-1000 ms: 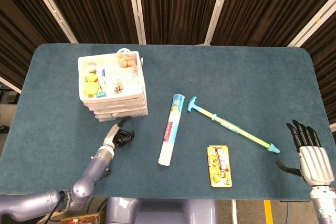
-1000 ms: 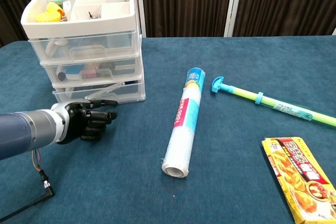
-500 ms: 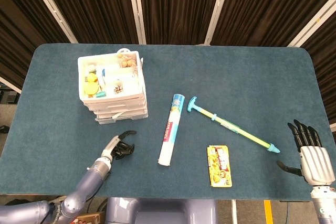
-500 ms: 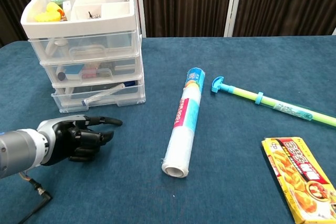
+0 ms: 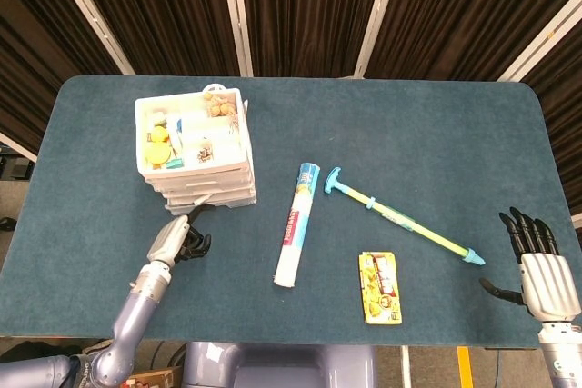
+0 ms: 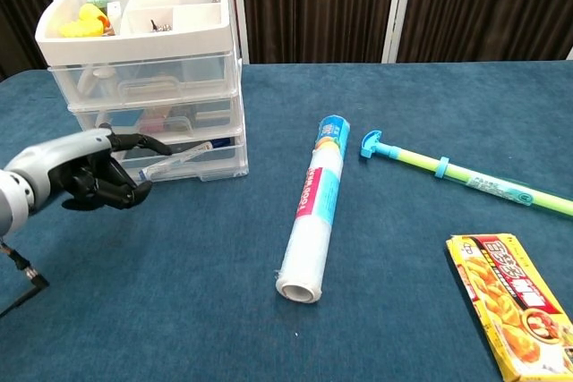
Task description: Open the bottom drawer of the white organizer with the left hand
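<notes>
The white organizer [image 5: 195, 147] [image 6: 143, 69] stands at the table's back left, with three clear drawers under an open top tray. Its bottom drawer [image 6: 192, 160] [image 5: 211, 197] holds a pen-like item and sits nearly flush with the drawers above. My left hand [image 6: 85, 174] [image 5: 177, 241] hovers just in front of that drawer's left end. Its fingers are curled in, and one finger reaches toward the drawer front. Nothing is held in it. My right hand [image 5: 538, 270] hovers at the table's front right corner with its fingers spread, seen only in the head view.
A rolled tube of film [image 5: 296, 223] [image 6: 316, 207] lies mid-table. Right of it lie a blue-handled green pump stick [image 5: 400, 217] [image 6: 466, 176] and a yellow snack box [image 5: 380, 288] [image 6: 510, 303]. The top tray holds small toys.
My left hand swung left and up from the open tabletop to the front of the bottom drawer. The drawer front sticks out as far as half a second ago. The right hand stayed still.
</notes>
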### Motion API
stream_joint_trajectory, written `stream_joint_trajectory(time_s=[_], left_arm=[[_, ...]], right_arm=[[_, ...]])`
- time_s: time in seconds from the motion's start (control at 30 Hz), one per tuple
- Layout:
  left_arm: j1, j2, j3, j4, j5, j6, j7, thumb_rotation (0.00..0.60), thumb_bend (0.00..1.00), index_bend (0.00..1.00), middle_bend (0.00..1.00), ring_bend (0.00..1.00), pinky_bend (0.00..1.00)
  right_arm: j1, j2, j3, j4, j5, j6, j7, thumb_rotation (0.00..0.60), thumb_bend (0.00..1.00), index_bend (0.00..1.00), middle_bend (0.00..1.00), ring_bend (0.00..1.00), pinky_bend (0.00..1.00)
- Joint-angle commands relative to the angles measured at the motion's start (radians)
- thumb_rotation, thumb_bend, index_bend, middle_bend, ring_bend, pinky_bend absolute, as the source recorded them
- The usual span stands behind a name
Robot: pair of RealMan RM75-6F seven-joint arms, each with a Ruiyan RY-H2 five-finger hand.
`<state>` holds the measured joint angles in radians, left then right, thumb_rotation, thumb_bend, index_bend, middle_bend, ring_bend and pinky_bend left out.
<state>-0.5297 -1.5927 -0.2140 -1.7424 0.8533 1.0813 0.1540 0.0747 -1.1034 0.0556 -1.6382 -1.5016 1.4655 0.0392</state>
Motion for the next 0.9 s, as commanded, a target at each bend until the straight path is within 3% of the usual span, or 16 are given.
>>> stream_joint_trajectory(time_s=[0.03, 0.3, 0.9], left_arm=[[-0.045, 0.031, -0.022, -0.024, -0.085, 0.055, 0.146, 0.600, 0.55, 0.17, 1.00, 0.98, 1.00], [-0.089, 0.026, -0.053, 0.004, -0.220, 0.091, 0.267, 0.600, 0.56, 0.17, 1.00, 0.98, 1.00], [-0.119, 0.029, -0.056, 0.004, -0.394, 0.049, 0.312, 0.600, 0.56, 0.23, 1.00, 0.98, 1.00]], right_arm=[[0.000, 0.000, 0.000, 0.000, 0.001, -0.001, 0.001, 0.600, 0.09, 0.00, 0.00, 0.00, 0.00], [0.001, 0.001, 0.000, 0.000, 0.002, -0.004, 0.003, 0.600, 0.09, 0.00, 0.00, 0.00, 0.00], [0.000, 0.003, -0.001, -0.003, 0.003, -0.006, 0.004, 0.600, 0.09, 0.00, 0.00, 0.00, 0.00]])
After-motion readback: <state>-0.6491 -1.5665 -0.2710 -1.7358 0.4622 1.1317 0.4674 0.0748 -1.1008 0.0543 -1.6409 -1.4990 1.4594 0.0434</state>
